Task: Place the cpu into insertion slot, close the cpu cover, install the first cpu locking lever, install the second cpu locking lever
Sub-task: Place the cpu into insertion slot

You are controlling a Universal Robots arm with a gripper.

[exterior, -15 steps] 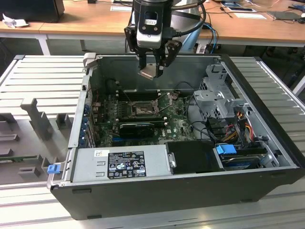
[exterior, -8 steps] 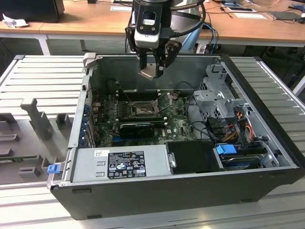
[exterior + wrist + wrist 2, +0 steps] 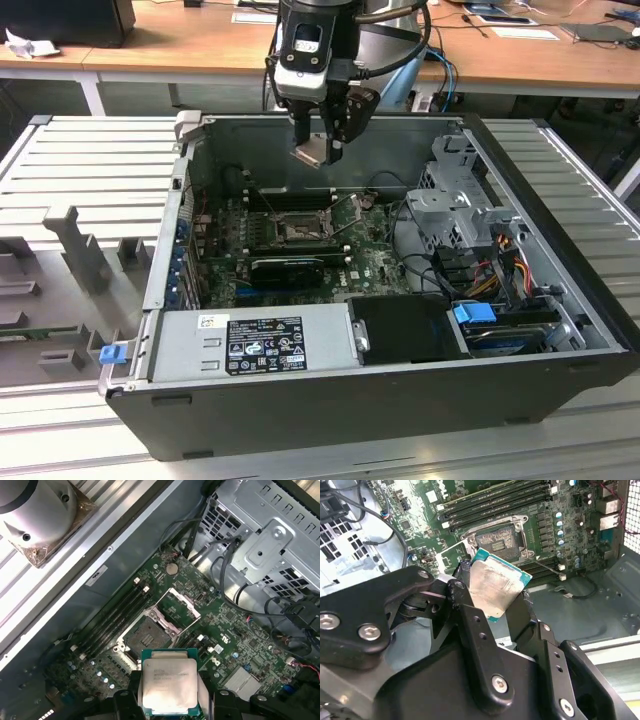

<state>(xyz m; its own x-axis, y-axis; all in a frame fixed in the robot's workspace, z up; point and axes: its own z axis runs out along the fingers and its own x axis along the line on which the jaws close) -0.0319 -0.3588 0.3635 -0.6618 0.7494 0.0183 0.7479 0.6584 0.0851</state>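
In the first wrist view, the small flat square silvery-beige cpu (image 3: 167,680), with a thin green edge, is seen held up in the air. It is pinched on two sides by the black fingers of the gripper (image 3: 318,150), which is closed on it and holds nothing else.

The insertion slot (image 3: 147,637), a small square socket with a silvery frame on the green board, lies below the cpu and a little ahead of it, well apart. In the exterior view the cpu is seen tilted, while the slot lies flat. The chip is square, so no long side is there to be lined up, only its corners.

The cpu cover (image 3: 179,605), a thin silvery metal frame, is swung up on the far side of the slot, so the slot is left open.

Long black memory slots (image 3: 117,612) run just beside the slot. All of it sits deep inside the open dark computer case (image 3: 350,410), with a silver drive cage (image 3: 450,205) and loose wires (image 3: 420,240) near. The case is laid on the grey ribbed tabletop (image 3: 90,150).
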